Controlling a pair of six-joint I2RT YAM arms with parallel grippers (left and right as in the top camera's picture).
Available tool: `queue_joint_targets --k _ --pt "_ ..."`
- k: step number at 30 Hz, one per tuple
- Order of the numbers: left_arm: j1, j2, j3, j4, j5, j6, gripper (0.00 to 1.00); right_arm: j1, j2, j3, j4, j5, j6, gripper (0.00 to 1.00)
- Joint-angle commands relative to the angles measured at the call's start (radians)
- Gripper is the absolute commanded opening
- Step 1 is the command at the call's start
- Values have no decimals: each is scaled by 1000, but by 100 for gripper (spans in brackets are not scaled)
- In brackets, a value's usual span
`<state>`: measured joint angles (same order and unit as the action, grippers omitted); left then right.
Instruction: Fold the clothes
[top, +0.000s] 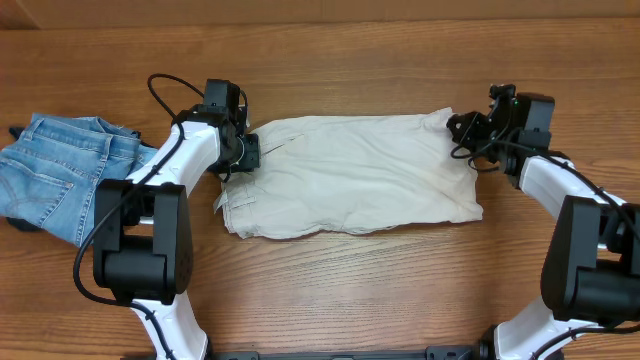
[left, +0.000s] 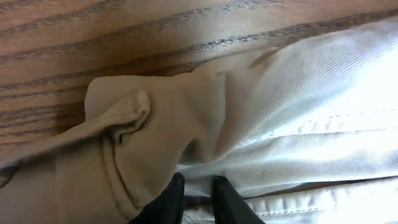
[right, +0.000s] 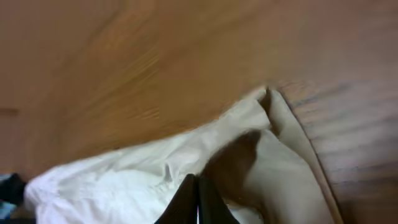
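The pale beige shorts (top: 355, 175) lie spread across the middle of the table, folded over lengthwise. My left gripper (top: 246, 152) is at their left end, its jaws (left: 198, 182) part open over the beige fabric (left: 186, 112). My right gripper (top: 466, 129) is at the shorts' upper right corner, its jaws (right: 196, 179) pressed together, empty, above the cloth (right: 124, 180). The light-blue denim jeans (top: 55, 175) lie bunched at the far left, away from both grippers.
The wooden table top (top: 400, 290) runs along the front of the shorts. Both arm bases (top: 140, 250) stand at the front left and front right (top: 590, 260). Black cables loop near each wrist.
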<state>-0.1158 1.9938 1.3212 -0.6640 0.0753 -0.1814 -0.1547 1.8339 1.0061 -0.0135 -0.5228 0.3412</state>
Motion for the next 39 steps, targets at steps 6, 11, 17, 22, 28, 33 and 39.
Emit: queue_joint_targets --k 6,11,17,22,28,33,39 --pt "10 53 -27 -5 -23 -10 22 -18 23 77 115 107 108 4" --pt "10 53 -27 -19 -23 -5 30 -16 107 77 227 119 116 4" --pt "9 51 38 -76 -26 57 43 -82 4 105 88 -78 98 41" --pt "-51 51 295 -225 -4 189 34 -65 -201 107 -286 -82 97 15" --pt "-194 77 330 -162 28 321 15 183 -146 106 -752 158 -5 15" --pt "-218 224 330 -127 24 346 15 243 -10 106 -817 347 45 15" --pt "-180 285 331 -111 -138 305 15 161 27 106 -882 658 154 16"
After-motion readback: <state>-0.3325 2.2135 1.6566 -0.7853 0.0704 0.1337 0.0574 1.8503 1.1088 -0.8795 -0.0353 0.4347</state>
